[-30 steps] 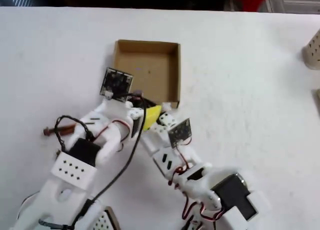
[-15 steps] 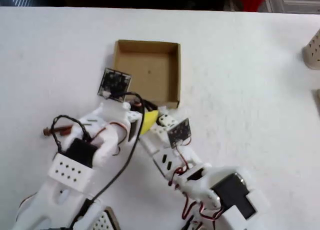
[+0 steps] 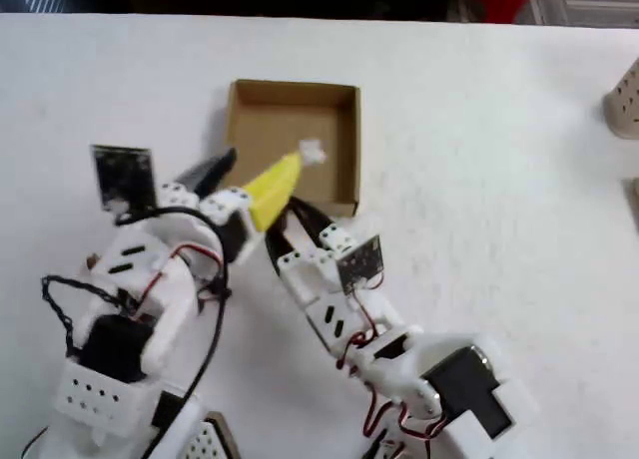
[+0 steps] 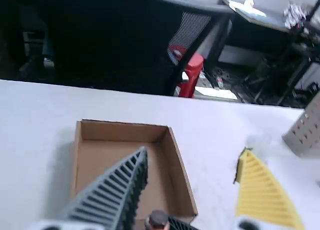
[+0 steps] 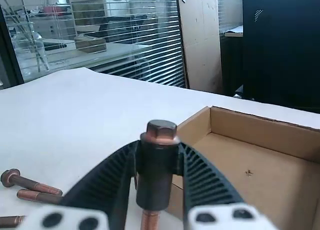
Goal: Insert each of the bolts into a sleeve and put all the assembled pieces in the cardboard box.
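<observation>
The cardboard box (image 3: 295, 88) lies open on the white table, nothing visible inside it. My right gripper (image 3: 290, 227) sits just before the box's near edge, shut on a black sleeve (image 5: 157, 170) with a copper bolt (image 5: 160, 130) standing through it. The same bolt head (image 4: 157, 219) peeks up close under my left gripper (image 4: 192, 155). My left gripper (image 3: 262, 165) hangs open over the box's near left corner, its yellow finger (image 3: 275, 185) and dark finger (image 3: 212, 170) spread wide with nothing between them. The box (image 5: 250, 155) lies right behind the right gripper (image 5: 157, 162).
Three loose copper bolts (image 5: 30, 187) lie on the table on the side of the held sleeve away from the box. A beige perforated block (image 3: 624, 98) stands at the far right edge. Black and red cables hang along the left arm (image 3: 130, 309).
The left gripper has let go beside the right gripper, lifted and swung out over the box corner with its fingers now spread. The right arm has kept still with the sleeve.
</observation>
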Controlling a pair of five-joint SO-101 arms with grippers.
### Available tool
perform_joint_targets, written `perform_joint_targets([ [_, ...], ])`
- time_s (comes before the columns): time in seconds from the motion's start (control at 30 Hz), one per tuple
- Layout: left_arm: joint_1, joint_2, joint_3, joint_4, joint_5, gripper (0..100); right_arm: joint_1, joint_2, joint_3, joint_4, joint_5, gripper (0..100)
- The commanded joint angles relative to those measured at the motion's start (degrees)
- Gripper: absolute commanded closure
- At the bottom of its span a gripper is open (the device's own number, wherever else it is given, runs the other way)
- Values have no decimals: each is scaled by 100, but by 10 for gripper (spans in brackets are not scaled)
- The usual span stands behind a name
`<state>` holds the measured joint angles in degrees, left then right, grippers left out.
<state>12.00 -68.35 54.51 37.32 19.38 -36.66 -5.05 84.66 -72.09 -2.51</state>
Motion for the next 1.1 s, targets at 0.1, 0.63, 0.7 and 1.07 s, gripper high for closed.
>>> perform_joint_targets([
  [0.1,-1068,-119,35,316,457,768,48,-66,-62,-136,79,979],
  [0.63,-3538,-110,2084,1582,-132,936,453,-92,-62,-136,123,979],
  [0.7,-3670,-110,2347,1398,-492,936,488,-101,-44,-136,123,979],
  [1.07,-4066,-110,3376,-325,-1222,935,1877,-2607,-633,3635,-255,979],
])
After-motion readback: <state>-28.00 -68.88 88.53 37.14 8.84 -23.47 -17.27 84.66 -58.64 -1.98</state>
